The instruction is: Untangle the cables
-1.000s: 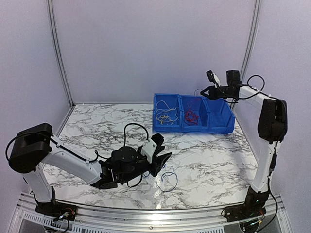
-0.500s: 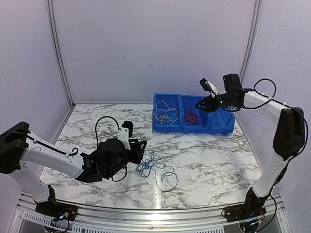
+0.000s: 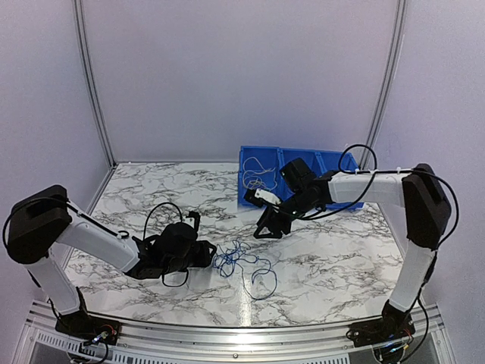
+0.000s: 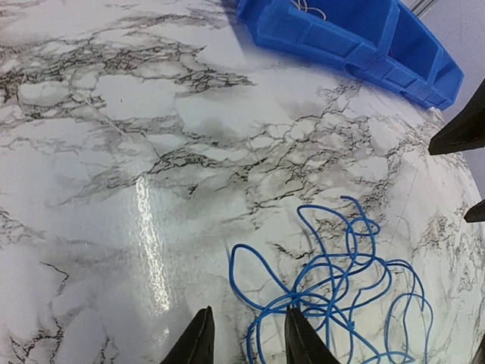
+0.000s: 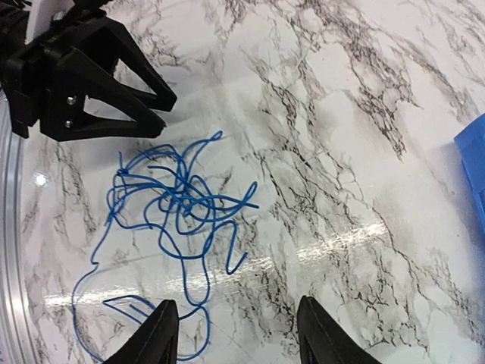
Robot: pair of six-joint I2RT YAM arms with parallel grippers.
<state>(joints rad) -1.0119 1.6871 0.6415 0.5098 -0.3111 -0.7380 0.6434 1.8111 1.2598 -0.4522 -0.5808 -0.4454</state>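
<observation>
The dark blue cables point(image 3: 241, 263) lie as a loose tangled bunch on the marble table; they also show in the left wrist view point(image 4: 333, 282) and the right wrist view point(image 5: 176, 199). My left gripper point(image 3: 211, 255) is open at the bunch's left edge, low over the table point(image 4: 246, 345), with one blue loop running between its fingertips. My right gripper point(image 3: 265, 230) is open and empty, hovering above and to the right of the bunch point(image 5: 242, 341). Yellow-white wires point(image 3: 256, 179) lie in the left compartment of the blue bin point(image 3: 246, 199). Red wires are hidden behind the right arm.
The blue bin stands at the back right of the table, also in the left wrist view point(image 4: 356, 42) and at the right edge of the right wrist view point(image 5: 476, 155). The left gripper's black body point(image 5: 83, 80) sits close to the bunch. A metal rail point(image 3: 242, 334) runs along the front edge.
My right arm has swung down from above the bin to low over the table beside the blue bunch. My left gripper has dropped lower at the bunch's left edge.
</observation>
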